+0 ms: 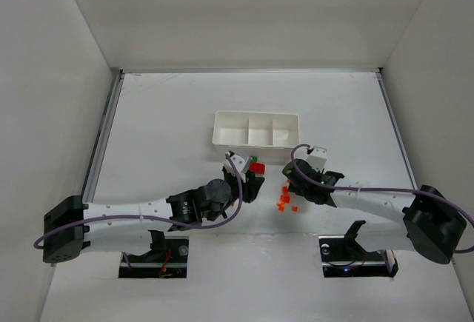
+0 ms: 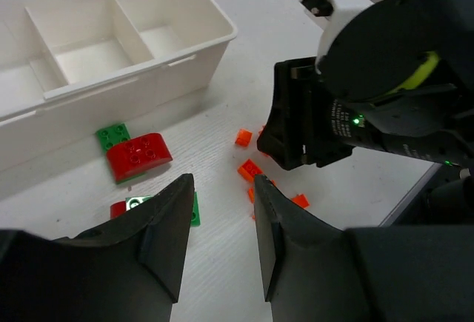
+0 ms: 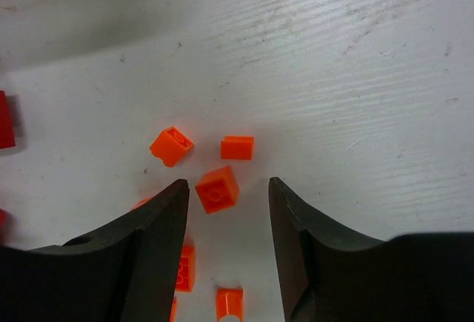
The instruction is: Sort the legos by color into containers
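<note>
**Both grippers open, the right one low over the bricks, tray beyond them**

The right gripper (image 3: 227,187) has two matt black, wedge-shaped fingers standing moderately apart, and they grip nothing. Between their tips lies one orange brick (image 3: 216,189), a small glossy cube with a single round stud. It sits close to one finger and clear of the other. Just ahead of the tips are two more orange pieces (image 3: 171,146), one studded and one a plain little block. Others lie farther back in the gap, toward the wrist. The table (image 3: 355,78) under them is white, with a fine wood grain and faint scuffs.

The left gripper (image 2: 222,189) has the same blunt black fingers, parted by a moderate gap and holding nothing. A red-and-green brick (image 2: 129,205) lies partly hidden beneath the finger at the left of the wrist view, with colour showing on both sides of it. A little ahead on that side is a red brick (image 2: 138,155), studded and round-edged, resting on a flat green plate (image 2: 112,135). Ahead on the other side, orange pieces are scattered in front of the right gripper's black body.

Farthest out, beyond both grippers, stands the tray (image 1: 252,144). It is smooth white plastic, rectangular with a lipped rim, and two thin walls split it into three square compartments. The green plate lies near its front wall.
</note>
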You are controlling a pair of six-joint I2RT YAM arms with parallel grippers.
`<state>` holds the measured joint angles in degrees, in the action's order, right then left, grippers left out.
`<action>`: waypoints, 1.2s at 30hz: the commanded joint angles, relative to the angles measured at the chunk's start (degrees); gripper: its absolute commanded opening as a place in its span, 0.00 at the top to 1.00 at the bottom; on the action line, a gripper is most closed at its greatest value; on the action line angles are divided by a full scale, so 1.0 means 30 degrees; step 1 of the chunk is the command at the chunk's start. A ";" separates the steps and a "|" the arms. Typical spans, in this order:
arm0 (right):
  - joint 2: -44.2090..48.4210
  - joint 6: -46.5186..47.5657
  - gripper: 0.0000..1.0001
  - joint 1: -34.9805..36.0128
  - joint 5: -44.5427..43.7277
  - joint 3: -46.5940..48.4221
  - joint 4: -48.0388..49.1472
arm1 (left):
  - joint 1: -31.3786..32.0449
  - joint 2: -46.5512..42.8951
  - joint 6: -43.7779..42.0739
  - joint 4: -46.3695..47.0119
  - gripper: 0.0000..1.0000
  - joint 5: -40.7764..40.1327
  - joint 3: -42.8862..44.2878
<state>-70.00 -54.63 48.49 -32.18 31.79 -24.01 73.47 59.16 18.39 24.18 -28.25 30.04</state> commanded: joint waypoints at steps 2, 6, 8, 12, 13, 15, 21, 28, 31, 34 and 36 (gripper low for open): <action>-0.0952 -0.0364 0.49 0.0199 0.0298 0.1062 0.1089 | 0.0104 0.0115 -0.1033 0.1663 0.65 0.0800 -0.0227; -0.2007 -0.0217 0.56 0.0199 0.0328 0.1414 0.1265 | -0.0160 0.0145 -0.0799 0.2485 0.65 0.2120 -0.0844; -0.2243 -0.0188 0.61 0.0199 0.0299 0.1502 0.1265 | -0.0160 0.0203 -0.0536 0.2398 0.64 0.2297 -0.0932; -0.1545 -0.0363 0.76 0.0228 0.0036 0.1211 0.1236 | 0.0074 0.0525 -0.0418 0.2193 0.64 0.2356 -0.1049; -0.1048 -0.0393 0.78 0.0228 -0.0081 0.1036 0.1236 | 0.0161 0.0584 -0.0331 0.2105 0.64 0.2356 -0.1049; 0.0532 -0.0218 0.79 0.0228 -0.0374 0.0626 0.1148 | 0.0395 0.0846 -0.0097 0.1900 0.64 0.2327 -0.0904; 0.5805 0.0953 0.82 -0.1965 -0.0668 -0.0575 0.1410 | 0.1303 0.3712 0.0460 0.1782 0.56 0.1801 0.0909; 0.9735 0.2535 0.82 -0.4808 0.0736 -0.1601 0.3079 | 0.1657 0.8400 0.1747 -0.1026 0.51 -0.0219 0.5039; 1.0410 0.2828 0.81 -0.5395 0.0884 -0.1983 0.3403 | 0.1335 1.0188 0.2889 -0.2374 0.53 -0.0485 0.6621; 1.0909 0.3122 0.81 -0.5923 0.1118 -0.2363 0.3666 | 0.1071 1.1683 0.4003 -0.3546 0.57 -0.0515 0.7970; 1.1173 0.3268 0.81 -0.6158 0.1381 -0.2627 0.3930 | 0.0895 1.2620 0.4647 -0.4366 0.59 -0.0602 0.8907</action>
<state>-37.78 -46.74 30.98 -29.50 24.56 -16.12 76.97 95.07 27.68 16.34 -27.99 52.60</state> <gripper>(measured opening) 0.267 0.416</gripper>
